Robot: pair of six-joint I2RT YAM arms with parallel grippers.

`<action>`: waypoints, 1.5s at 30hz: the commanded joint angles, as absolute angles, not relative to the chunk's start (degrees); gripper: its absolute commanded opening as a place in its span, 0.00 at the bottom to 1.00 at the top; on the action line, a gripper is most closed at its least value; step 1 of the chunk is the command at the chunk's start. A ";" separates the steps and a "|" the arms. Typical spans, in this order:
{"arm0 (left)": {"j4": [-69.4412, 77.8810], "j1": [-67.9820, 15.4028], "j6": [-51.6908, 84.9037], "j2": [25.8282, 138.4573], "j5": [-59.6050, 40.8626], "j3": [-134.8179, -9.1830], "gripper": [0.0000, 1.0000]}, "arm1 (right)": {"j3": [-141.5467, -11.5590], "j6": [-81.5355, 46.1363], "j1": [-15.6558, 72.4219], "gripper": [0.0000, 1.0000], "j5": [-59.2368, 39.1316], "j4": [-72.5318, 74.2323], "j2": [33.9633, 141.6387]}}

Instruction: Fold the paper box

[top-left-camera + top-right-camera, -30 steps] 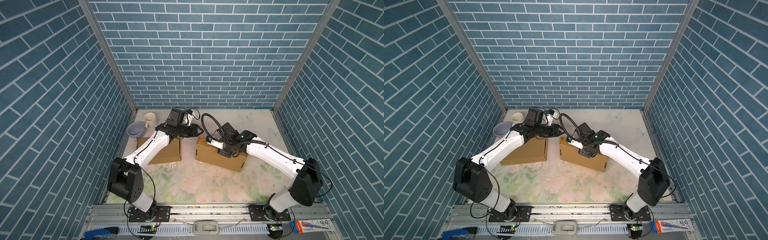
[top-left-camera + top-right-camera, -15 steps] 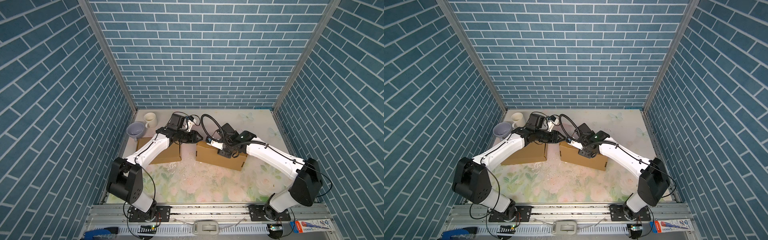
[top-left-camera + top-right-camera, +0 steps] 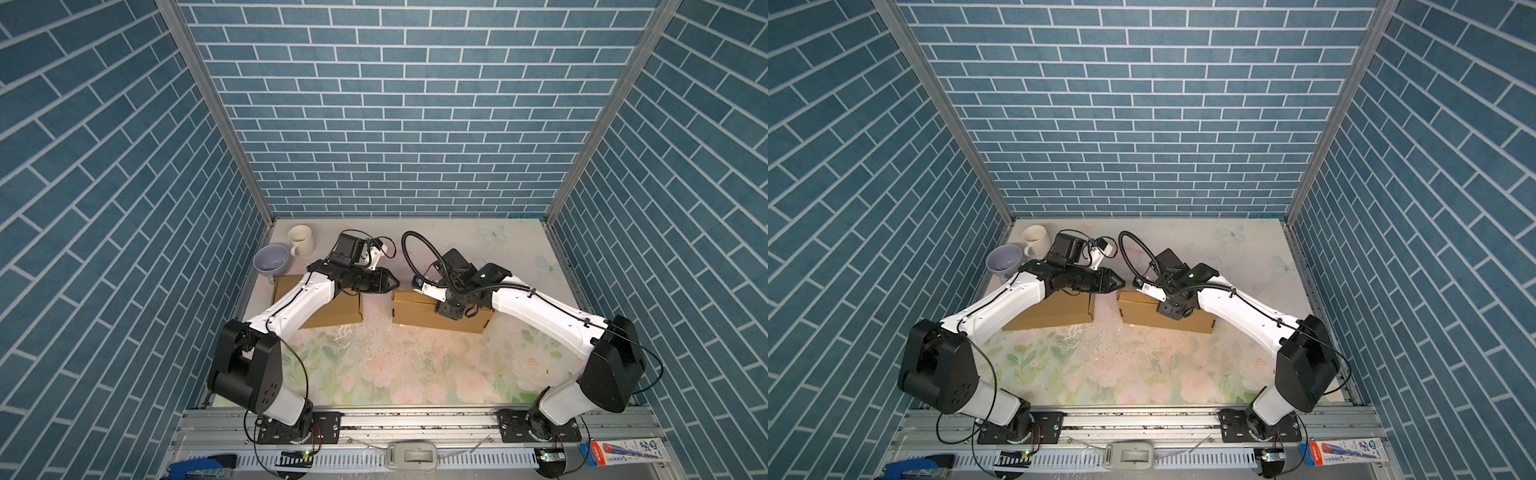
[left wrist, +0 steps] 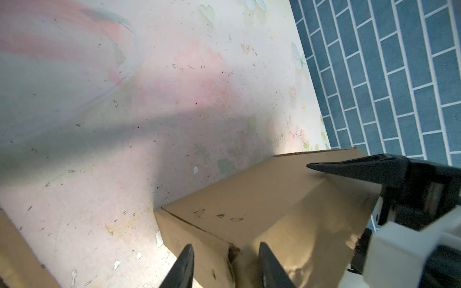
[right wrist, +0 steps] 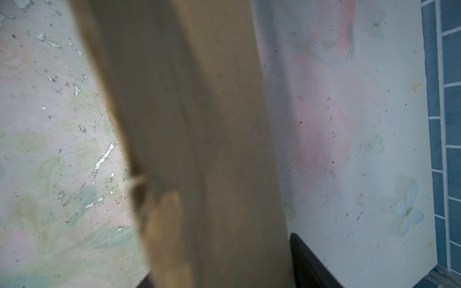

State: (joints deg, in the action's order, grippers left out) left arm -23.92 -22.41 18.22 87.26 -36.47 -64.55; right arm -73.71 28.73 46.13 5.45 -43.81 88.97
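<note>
Both top views: bright, even, diffuse light from above. Arms throw only faint, soft shadows on the table [image 3: 415,365]. Brick walls [image 3: 104,208] splay outward toward the edges, a wide-angle stretch. Left wrist view: sharp, with one broad soft shadow band across the table. Right wrist view: cardboard box [image 5: 194,124] close to the lens, dim and badly blurred; table behind sharper, white scuffs glinting.

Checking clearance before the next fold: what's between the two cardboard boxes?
Only bare flowered mat with white scuffs lies between the left box and right box, visible in both top views. The left end effector hangs over the gap's far end.
</note>
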 commanded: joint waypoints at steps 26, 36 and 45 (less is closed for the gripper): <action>-22.24 -22.85 24.33 79.69 -37.93 -61.41 0.53 | -72.85 26.89 44.85 0.65 3.16 -44.56 91.45; -22.99 -22.32 19.95 83.88 -39.34 -56.31 0.40 | -74.17 27.08 43.99 0.66 2.25 -45.26 92.02; -20.93 -22.18 20.08 87.51 -38.67 -56.51 0.40 | -77.49 25.85 43.50 0.76 -2.55 -46.94 90.63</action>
